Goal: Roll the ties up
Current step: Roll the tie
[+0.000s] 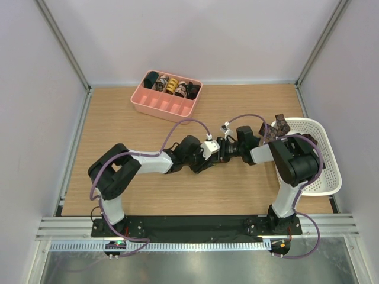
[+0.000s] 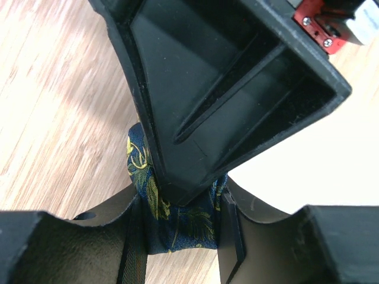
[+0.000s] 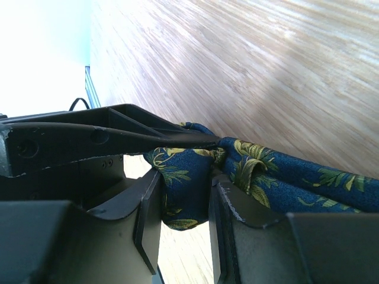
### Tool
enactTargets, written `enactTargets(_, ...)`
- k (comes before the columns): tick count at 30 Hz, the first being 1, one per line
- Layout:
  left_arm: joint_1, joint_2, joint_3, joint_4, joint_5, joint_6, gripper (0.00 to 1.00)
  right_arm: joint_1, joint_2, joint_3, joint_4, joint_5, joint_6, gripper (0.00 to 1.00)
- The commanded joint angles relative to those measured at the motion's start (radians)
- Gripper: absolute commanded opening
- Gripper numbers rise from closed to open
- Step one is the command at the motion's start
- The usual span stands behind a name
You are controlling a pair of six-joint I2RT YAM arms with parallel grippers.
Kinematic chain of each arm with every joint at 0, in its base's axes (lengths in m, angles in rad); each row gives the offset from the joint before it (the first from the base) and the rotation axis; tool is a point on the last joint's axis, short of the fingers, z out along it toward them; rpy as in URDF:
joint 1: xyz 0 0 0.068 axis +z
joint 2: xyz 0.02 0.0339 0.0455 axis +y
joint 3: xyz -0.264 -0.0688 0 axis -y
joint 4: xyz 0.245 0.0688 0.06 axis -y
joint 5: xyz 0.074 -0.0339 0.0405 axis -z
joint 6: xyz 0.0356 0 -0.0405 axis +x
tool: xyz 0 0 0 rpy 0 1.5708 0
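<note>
From above, the two arms meet midway across the wooden counter (image 1: 148, 195), left gripper (image 1: 220, 150) and right gripper (image 1: 234, 144) tip to tip, and what they share is hard to make out from up here. Behind them, the pink plastic tray (image 1: 155, 105) holds small coiled ties (image 1: 172, 87) in its far row. Off to the right, the white plastic mesh basket (image 1: 323, 177) has a brown patterned tie (image 1: 279, 125) poking over its rim. Down to the left wrist, and there it is: the navy fabric necktie with yellow-green leaf print (image 2: 177, 228), bunched and pinched between the left fingers (image 2: 83, 248). They are closed partway onto the cloth, and a finger of the other arm presses in from above. Over to the right wrist: the right fingers (image 3: 148, 207) are loosening on a fold of the same tie, and its free length runs off to the right edge of view. My read is that this is the start of a roll, and the trick is one anchor, one winder. One pair should hold the core firm while the other wraps flat, turn by turn, with gentle tension so the slippery cloth doesn't twist or spring loose. The two sets of fingers are crowded close, so each regrasp wants care not to nip the other arm.
</note>
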Motion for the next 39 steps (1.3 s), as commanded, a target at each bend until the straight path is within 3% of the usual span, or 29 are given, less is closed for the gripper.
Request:
enactTargets(1,0.004,0.020,-0.001,-0.068,-0.093,-0.034,0.24,0.006,-0.027,0.038,-0.139,0.106,-0.040,0.38)
enactTargets(6,0.001,0.028,-0.006,-0.068,-0.123,-0.070,0.23,0.005,-0.137,0.099,-0.259,0.174,-0.040,0.44)
enactTargets(9,0.001,0.043,-0.005,-0.057,-0.137,-0.070,0.19,0.002,-0.199,0.122,-0.338,0.244,-0.049,0.53)
enactTargets(17,0.001,0.057,-0.005,-0.082,-0.159,-0.085,0.19,-0.075,-0.308,0.142,-0.486,0.327,-0.086,0.53)
enactTargets(21,-0.004,0.059,0.021,-0.137,-0.218,-0.110,0.19,-0.085,-0.345,0.167,-0.683,0.549,-0.103,0.48)
enactTargets(23,-0.014,0.062,0.041,-0.161,-0.272,-0.114,0.19,-0.104,-0.338,0.157,-0.709,0.637,-0.083,0.48)
enactTargets(26,-0.028,0.072,0.077,-0.226,-0.314,-0.122,0.20,-0.131,-0.291,0.156,-0.681,0.631,-0.080,0.46)
enactTargets(39,-0.046,0.135,0.224,-0.500,-0.309,-0.159,0.21,-0.135,-0.029,0.358,-0.625,0.685,-0.073,0.40)
